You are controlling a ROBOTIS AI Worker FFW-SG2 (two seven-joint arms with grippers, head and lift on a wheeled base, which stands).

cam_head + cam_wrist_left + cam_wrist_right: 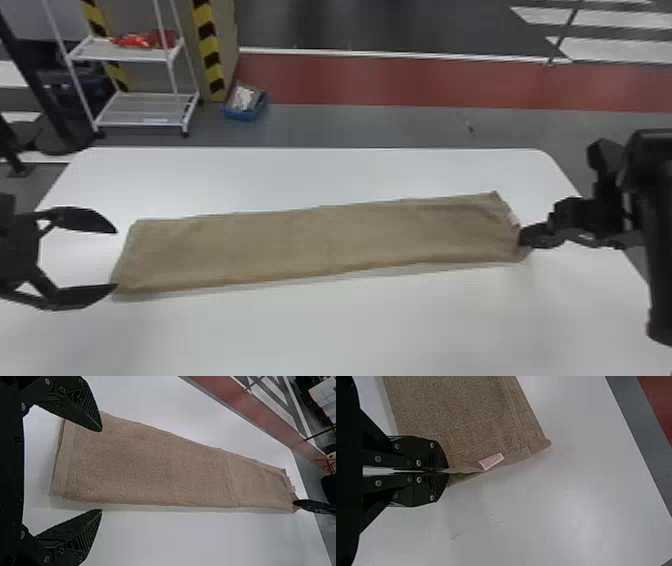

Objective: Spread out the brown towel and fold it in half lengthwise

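Observation:
The brown towel (320, 245) lies as a long folded strip across the white table, its right end slightly angled. My left gripper (116, 259) stands open at the towel's left end; in the left wrist view the gripper (101, 470) has its fingers apart over that end, with no cloth pinched between them. At the towel's right end is my right gripper (522, 236). In the right wrist view the gripper (448, 471) is shut on the towel's end edge, beside a small white and red label (491, 461) on the towel (466, 419).
The white table (320, 330) extends in front of the towel and behind it. Beyond its far edge stand a white wire shelf (145, 107) and a blue box (245, 112) on the floor.

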